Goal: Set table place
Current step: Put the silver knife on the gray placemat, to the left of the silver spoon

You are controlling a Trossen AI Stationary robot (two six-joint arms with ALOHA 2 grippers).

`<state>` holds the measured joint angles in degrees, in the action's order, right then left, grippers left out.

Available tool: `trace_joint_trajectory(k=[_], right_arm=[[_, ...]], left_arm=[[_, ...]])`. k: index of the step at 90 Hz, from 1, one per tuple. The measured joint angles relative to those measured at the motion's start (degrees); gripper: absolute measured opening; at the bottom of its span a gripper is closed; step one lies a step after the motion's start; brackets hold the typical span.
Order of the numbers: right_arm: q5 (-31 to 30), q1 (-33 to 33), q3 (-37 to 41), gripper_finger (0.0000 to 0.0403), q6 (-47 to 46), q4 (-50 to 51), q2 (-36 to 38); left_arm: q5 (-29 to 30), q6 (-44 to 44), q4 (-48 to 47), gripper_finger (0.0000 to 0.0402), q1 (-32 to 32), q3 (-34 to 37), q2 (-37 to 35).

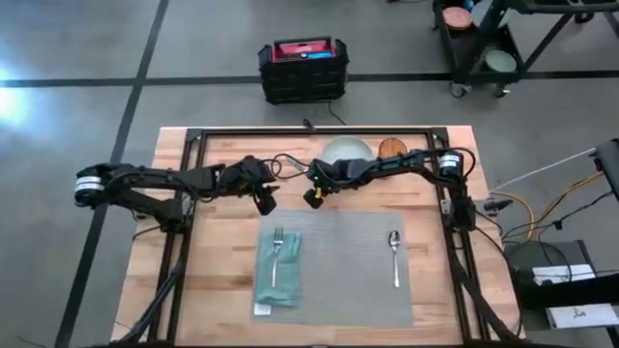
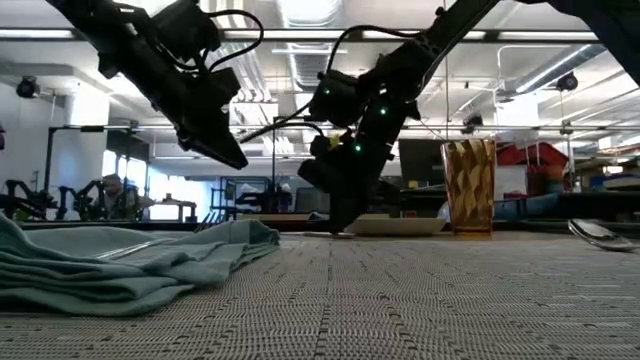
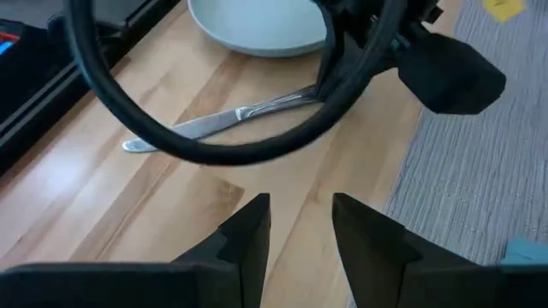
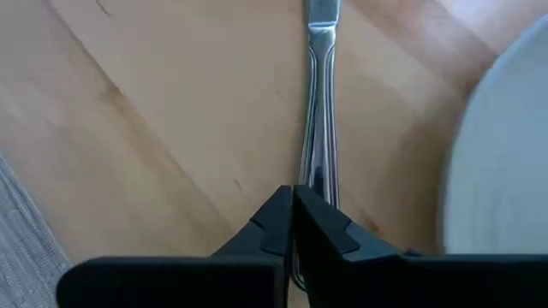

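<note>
On the light wooden table (image 1: 222, 222) lies the grey placemat (image 1: 338, 280). On it are a teal napkin (image 1: 280, 282) with a fork (image 1: 278, 246) on top, and a spoon (image 1: 395, 253). Beyond the mat's far edge stand the pale plate (image 1: 345, 152) and the amber glass (image 1: 392, 148). The knife (image 3: 214, 124) lies on the bare wood next to the plate. My right gripper (image 1: 314, 196) is down at the knife's handle, shut just above it. My left gripper (image 1: 266, 203) hovers open just to its left, above the wood, holding nothing. My right gripper has the knife's handle (image 4: 318, 171) under its two fingers, which are shut against each other. It comes down from above at a slant, from the table's right. The blade (image 3: 171, 133) lies flat on the wood and points toward the table's left.
A black frame (image 1: 193, 140) runs round the table top. A black crate (image 1: 303, 70) sits on the floor beyond the far edge. A dark cable (image 3: 128, 103) loops in front of my left wrist. Bare mat shows between the napkin and the spoon.
</note>
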<state>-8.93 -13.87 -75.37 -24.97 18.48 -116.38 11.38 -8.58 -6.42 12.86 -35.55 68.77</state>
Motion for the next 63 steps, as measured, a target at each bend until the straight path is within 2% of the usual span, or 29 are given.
trace_joint_trajectory(k=[19, 27, 35, 45, 63], right_arm=[[1.4, 0.4, -0.4, 0.0000, -0.1, 3.2, 2.8], [-0.8, 0.3, -0.4, 0.0000, -0.1, 3.7, 3.7], [-1.0, -0.1, -0.3, 0.0000, -0.2, 4.5, 3.4], [1.5, 0.0, -0.2, 0.0000, -0.7, 4.4, 1.6], [1.4, 1.0, -0.1, 0.0000, -1.5, 5.0, 0.6]], left_arm=[[0.0, 0.0, 0.0, 0.0114, 0.0, 0.0, 0.0], [0.0, 0.0, 0.0, 0.0114, 0.0, 0.0, 0.0], [0.0, 0.0, 0.0, 0.0114, 0.0, 0.0, 0.0], [0.0, 0.0, 0.0, 0.0114, 0.0, 0.0, 0.0], [0.0, 0.0, 0.0, 0.0114, 0.0, 0.0, 0.0]])
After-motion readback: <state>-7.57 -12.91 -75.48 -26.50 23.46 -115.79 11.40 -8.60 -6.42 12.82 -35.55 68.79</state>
